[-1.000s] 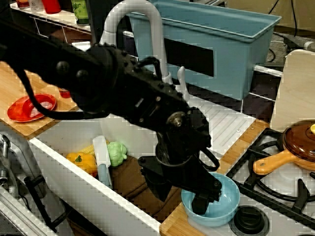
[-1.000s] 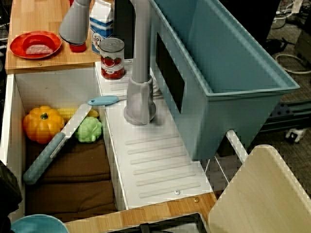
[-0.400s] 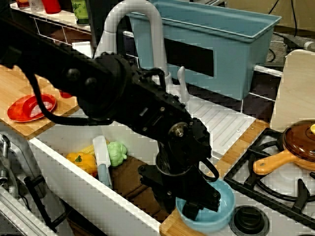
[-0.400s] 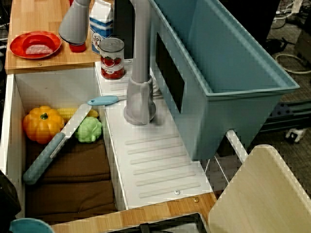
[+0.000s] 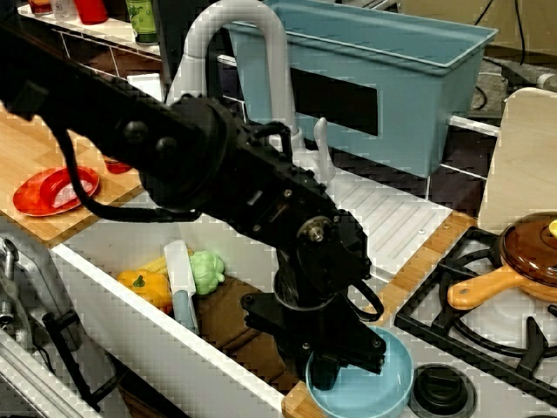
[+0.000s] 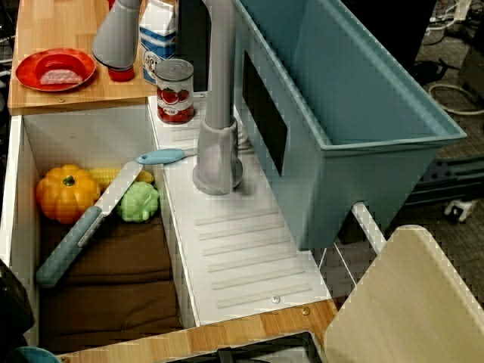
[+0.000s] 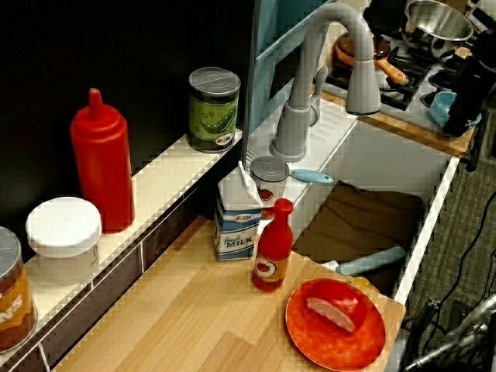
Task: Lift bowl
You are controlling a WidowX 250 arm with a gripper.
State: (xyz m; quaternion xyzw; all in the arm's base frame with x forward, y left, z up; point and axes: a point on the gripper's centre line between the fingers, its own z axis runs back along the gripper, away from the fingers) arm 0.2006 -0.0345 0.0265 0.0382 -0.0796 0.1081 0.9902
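Observation:
The light blue bowl [image 5: 372,385] is at the front corner of the wooden counter, between the sink and the stove. My black gripper [image 5: 329,370] comes down from the dark arm onto the bowl's left rim and is shut on it, with one finger inside the bowl. Whether the bowl's base touches the counter is hidden. From above, only a sliver of the bowl [image 6: 36,355] shows at the bottom edge. From the side view the bowl [image 7: 442,107] sits small at the far right, with the gripper [image 7: 463,105] over it.
The white sink [image 5: 104,287] holds an orange pumpkin [image 6: 66,193], a green vegetable [image 6: 139,202] and a knife [image 6: 83,227]. A grey faucet [image 6: 218,113] and blue-grey tub [image 5: 383,70] stand behind. A brown pan [image 5: 522,257] sits on the stove, a black knob [image 5: 444,392] beside the bowl.
The gripper and the bowl have shifted together toward the lower left, closer to the counter's front corner. In the overhead view the bowl has slid almost out of frame.

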